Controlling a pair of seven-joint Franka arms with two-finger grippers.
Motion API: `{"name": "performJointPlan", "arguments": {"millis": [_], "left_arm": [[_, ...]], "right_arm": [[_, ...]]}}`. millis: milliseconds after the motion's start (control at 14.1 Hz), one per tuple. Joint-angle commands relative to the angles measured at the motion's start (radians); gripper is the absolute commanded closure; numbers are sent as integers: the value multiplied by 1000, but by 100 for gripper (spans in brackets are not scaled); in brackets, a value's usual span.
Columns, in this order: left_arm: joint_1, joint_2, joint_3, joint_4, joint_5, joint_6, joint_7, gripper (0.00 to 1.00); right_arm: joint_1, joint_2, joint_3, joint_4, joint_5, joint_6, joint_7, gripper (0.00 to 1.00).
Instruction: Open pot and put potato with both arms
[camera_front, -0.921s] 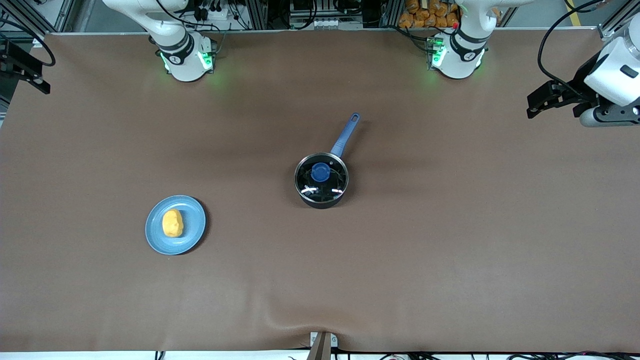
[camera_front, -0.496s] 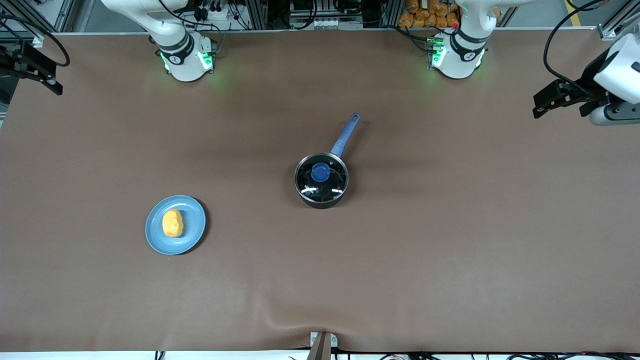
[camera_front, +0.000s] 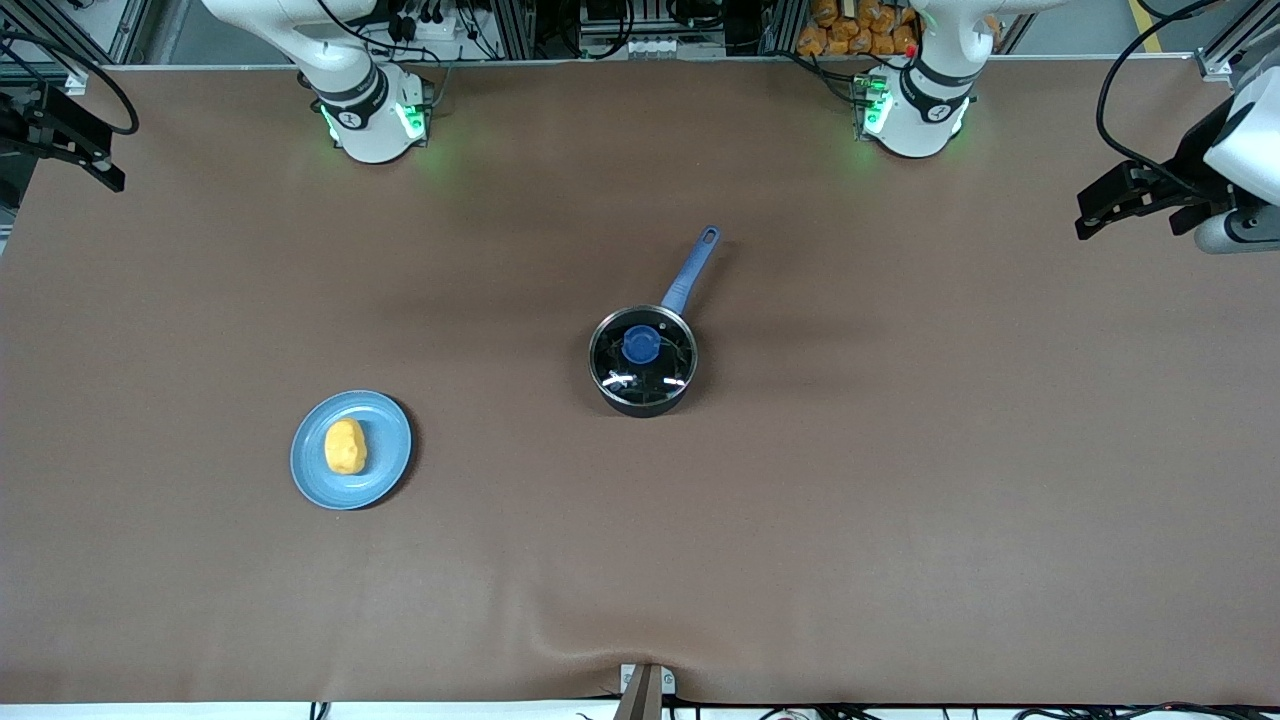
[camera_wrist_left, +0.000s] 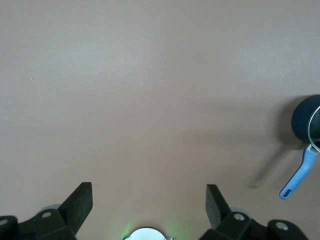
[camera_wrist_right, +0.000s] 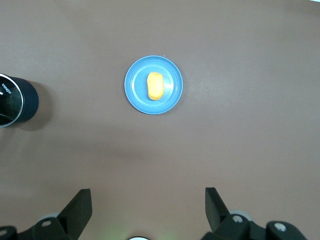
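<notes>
While lid (camera_front: 642, 356) sits on it, pot (camera_front: 643, 366) rests mid-tabletop (camera_front: 900, 450): black body, clear glass top, blue knob (camera_front: 641, 345), long blue handle (camera_front: 692, 268) pointing to 1 o'clock. Potato (camera_front: 345, 447), oval, yellow-orange, bumpy, lies on light-blue plate (camera_front: 385, 440) at pot's 8 o'clock, toward right arm's end. Left gripper (camera_wrist_left: 149, 207) and right gripper (camera_wrist_right: 148, 208) hang high over tabletop, fingers wide apart, empty.

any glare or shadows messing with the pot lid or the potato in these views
Front view: white glints streak the glass lid, but its blue knob reads clearly; the pot casts a soft shadow on the table. Right wrist view: the potato on the plate is evenly lit, no glare. Left wrist view: the handle throws a faint shadow.
</notes>
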Motion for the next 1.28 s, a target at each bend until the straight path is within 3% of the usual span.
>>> {"name": "performJointPlan", "arguments": {"millis": [0, 780, 1205], "left_arm": [[5, 2, -11, 30, 16, -80, 14, 0], [11, 71, -1, 33, 31, -86, 2, 0], [25, 148, 1, 23, 25, 110, -4, 0]], "right_arm": [[22, -4, -7, -7, -20, 4, 18, 0], [16, 8, -13, -23, -25, 14, 11, 0], [8, 7, -16, -24, -27, 13, 11, 0]]}}
